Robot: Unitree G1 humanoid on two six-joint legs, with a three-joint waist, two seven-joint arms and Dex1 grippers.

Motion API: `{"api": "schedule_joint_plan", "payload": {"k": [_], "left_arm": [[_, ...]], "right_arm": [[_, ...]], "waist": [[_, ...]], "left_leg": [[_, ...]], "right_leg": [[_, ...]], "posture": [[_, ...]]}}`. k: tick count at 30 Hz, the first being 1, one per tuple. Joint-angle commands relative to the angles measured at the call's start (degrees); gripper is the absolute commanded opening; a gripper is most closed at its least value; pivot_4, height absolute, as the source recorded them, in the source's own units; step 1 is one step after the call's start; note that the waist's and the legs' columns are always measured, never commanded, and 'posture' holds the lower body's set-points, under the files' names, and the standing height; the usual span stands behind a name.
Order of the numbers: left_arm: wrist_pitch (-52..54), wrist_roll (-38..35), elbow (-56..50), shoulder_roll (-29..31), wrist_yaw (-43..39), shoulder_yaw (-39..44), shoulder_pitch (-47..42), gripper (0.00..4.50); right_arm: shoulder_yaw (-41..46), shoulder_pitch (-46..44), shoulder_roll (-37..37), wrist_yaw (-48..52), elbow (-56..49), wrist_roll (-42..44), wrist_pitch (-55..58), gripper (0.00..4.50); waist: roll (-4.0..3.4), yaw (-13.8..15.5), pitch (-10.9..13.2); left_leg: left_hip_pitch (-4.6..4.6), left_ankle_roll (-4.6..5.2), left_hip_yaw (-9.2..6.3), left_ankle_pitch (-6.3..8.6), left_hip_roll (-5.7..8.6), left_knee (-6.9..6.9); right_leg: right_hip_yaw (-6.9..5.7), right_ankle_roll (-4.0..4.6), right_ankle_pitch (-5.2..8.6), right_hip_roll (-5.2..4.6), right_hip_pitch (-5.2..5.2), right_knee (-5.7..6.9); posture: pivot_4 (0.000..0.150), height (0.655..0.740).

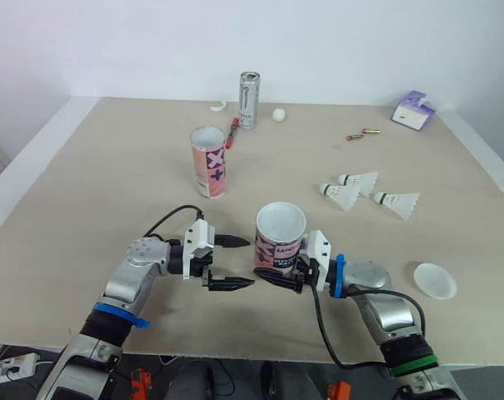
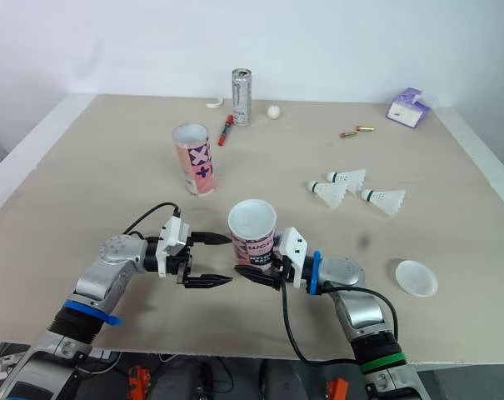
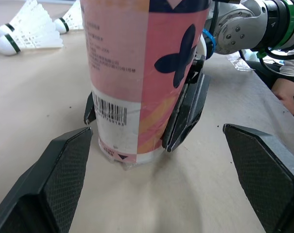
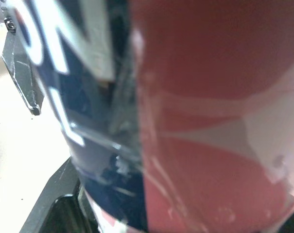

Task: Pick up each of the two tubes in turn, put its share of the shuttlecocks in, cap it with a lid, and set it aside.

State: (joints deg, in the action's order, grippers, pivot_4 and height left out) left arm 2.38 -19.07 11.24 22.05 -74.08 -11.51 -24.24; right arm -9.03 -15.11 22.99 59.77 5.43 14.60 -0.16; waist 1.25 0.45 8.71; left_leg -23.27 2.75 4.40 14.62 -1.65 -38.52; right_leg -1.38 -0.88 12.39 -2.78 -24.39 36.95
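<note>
A pink and navy tube (image 1: 280, 237) stands capped with a white lid near the table's front edge. My right gripper (image 1: 277, 269) is shut on its base, one black finger (image 3: 188, 111) on each side. My left gripper (image 1: 248, 262) is open just left of this tube and apart from it, its fingertips (image 3: 64, 165) pointing at the tube (image 3: 137, 73). A second pink tube (image 1: 208, 161) stands upright farther back on the left. Three white shuttlecocks (image 1: 343, 195) (image 1: 360, 179) (image 1: 397, 202) lie to the right of the middle. A white lid (image 1: 435, 280) lies at the front right.
At the back stand a silver can (image 1: 249, 100), a red marker (image 1: 232, 132), a white ball (image 1: 278, 115) and a small white curved piece (image 1: 219, 106). A purple box (image 1: 413, 110) and two small red-and-yellow items (image 1: 361, 133) lie at the back right.
</note>
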Motion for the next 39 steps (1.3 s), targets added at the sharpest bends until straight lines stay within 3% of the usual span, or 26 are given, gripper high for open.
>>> {"api": "schedule_joint_plan", "payload": {"k": [1, 5, 12, 21, 30, 39], "left_arm": [[-1.48, -0.21, -1.34, -0.36, 0.5, 0.55, 0.04, 4.5], [-1.17, -0.55, -2.47, -1.2, 1.0, 0.36, -0.15, 4.5], [0.64, -1.2, -5.12, -1.19, 0.99, -0.21, 0.73, 4.5], [0.96, -0.5, -4.94, -2.09, 1.53, -0.85, -0.15, 4.5], [1.01, -0.29, -5.36, -2.42, 2.3, -0.96, -0.01, 4.5], [1.18, -0.31, -5.68, -2.47, 3.02, -1.11, -0.12, 4.5]], "right_arm": [[1.35, 0.91, 0.87, -0.65, -3.13, 1.17, 0.32, 3.17], [4.99, 4.04, 1.13, -4.74, -9.25, 4.14, 3.61, 3.17], [23.0, 11.43, -1.01, -24.02, -18.82, 11.13, 11.21, 3.17], [42.02, 11.21, -1.71, -50.95, -12.58, 7.2, 14.01, 3.17], [48.58, 7.28, 0.53, -61.69, -2.5, 5.82, 15.6, 3.17], [47.98, 5.29, 2.89, -62.25, 4.32, 4.23, 13.47, 3.17]], "waist": [[0.0, 0.0, 0.0], [0.0, 0.04, 0.0], [0.0, 0.06, 0.0], [-0.07, 0.02, -0.02], [-0.15, -0.09, -0.04], [-0.2, -0.19, -0.06]], "left_leg": [[0.0, 0.0, 0.0, 0.0, 0.0, 0.0], [-0.01, 0.0, -0.01, 0.0, 0.01, 0.0], [-0.02, -0.02, 0.01, -0.01, 0.04, -0.01], [0.04, -0.04, 0.09, -0.02, 0.04, 0.0], [0.14, -0.03, 0.16, -0.02, 0.0, 0.05], [0.13, -0.02, 0.2, -0.01, 0.02, 0.05]], "right_leg": [[0.0, 0.0, 0.0, 0.0, 0.0, 0.0], [-0.01, -0.01, 0.01, -0.02, 0.01, 0.0], [0.01, -0.04, -0.01, -0.07, 0.01, 0.0], [0.15, -0.16, 0.04, -0.03, 0.01, 0.03], [0.77, -0.25, 0.09, 0.28, 0.01, 0.04], [1.0, -0.29, 0.1, 0.39, 0.0, 0.04]], "posture": [[0.15, 0.74], [0.15, 0.74], [0.15, 0.74], [0.15, 0.74], [0.15, 0.74], [0.15, 0.74]]}}
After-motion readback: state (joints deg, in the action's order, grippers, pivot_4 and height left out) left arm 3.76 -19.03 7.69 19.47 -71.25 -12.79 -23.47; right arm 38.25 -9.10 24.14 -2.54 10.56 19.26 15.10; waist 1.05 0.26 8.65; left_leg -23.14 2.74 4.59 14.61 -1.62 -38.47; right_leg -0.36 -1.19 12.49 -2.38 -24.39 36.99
